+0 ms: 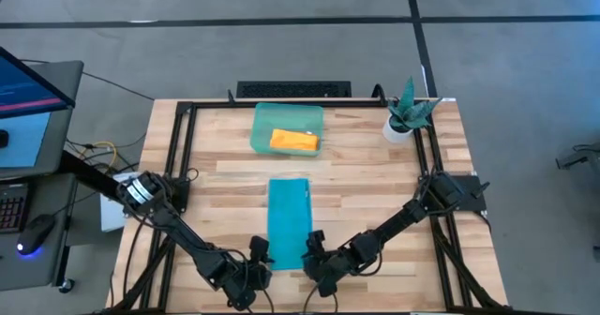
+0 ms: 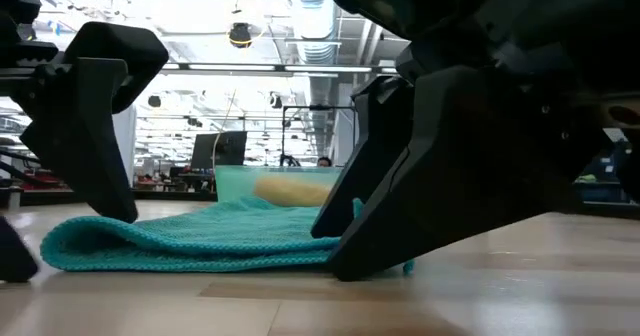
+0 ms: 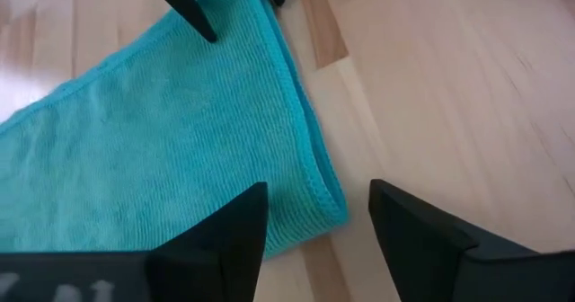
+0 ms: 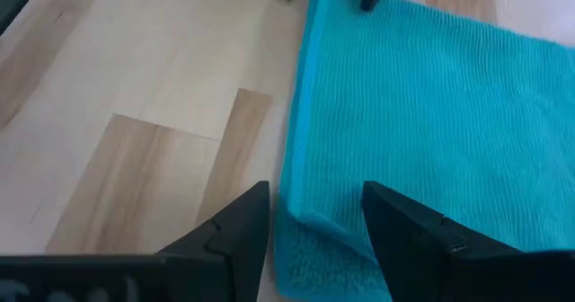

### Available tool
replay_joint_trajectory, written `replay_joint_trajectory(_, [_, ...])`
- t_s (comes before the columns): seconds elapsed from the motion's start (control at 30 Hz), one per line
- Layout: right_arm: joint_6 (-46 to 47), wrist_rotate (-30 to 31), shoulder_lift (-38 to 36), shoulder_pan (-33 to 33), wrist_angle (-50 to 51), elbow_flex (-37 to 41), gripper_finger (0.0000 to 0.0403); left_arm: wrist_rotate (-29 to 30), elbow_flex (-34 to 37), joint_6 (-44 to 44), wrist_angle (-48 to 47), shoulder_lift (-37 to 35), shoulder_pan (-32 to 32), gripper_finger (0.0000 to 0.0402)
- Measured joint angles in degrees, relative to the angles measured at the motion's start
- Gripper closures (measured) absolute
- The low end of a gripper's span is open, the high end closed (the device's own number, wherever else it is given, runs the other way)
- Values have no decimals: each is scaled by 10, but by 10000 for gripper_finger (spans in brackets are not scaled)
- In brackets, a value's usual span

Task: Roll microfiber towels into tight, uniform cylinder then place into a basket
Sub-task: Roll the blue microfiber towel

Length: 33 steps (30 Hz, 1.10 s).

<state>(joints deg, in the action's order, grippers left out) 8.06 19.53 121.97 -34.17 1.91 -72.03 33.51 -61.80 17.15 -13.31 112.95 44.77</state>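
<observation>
Teal towel [image 1: 289, 219], ribbed knit, folded strip, orange one [image 1: 294, 142] seemingly rolled

I note an overhead view, a table-level view, and both wrist views close above the teal towel [image 1: 289, 219].

A folded teal towel [image 2: 200, 238] lies flat on the wooden table [image 2: 500, 286]. The left gripper [image 2: 85, 126] stands at the left corner of its near end, the right gripper [image 2: 440, 166] at the right corner (both dark and close to the camera). Behind the towel, an orange roll [image 2: 292, 190] rests in the pale-green basket [image 2: 232, 184].
</observation>
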Motion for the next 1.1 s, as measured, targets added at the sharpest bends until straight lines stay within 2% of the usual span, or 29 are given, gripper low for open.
replay_joint_trajectory(0.13, [11, -5, 0, 5, 3, 0, 204, 8, 0, 0, 1, 2, -4, 235])
replay_joint_trajectory(0.23, [11, -7, 0, 6, 5, 0, 224, 8, 0, 0, 0, 3, -4, 264])
replay_joint_trajectory(0.57, [5, -33, -1, 13, 9, 0, 339, -3, -2, -25, -1, 5, -2, 390])
replay_joint_trajectory(0.73, [-6, -28, 0, 16, 27, -12, 391, -4, -14, -29, -21, 6, 3, 391])
replay_joint_trajectory(0.93, [-25, -23, 0, 5, 127, -81, 381, 29, -51, -17, -112, 7, 23, 399])
replay_joint_trajectory(1.1, [-31, -23, 0, -14, 165, -138, 396, 43, -96, 15, -188, 7, 49, 397])
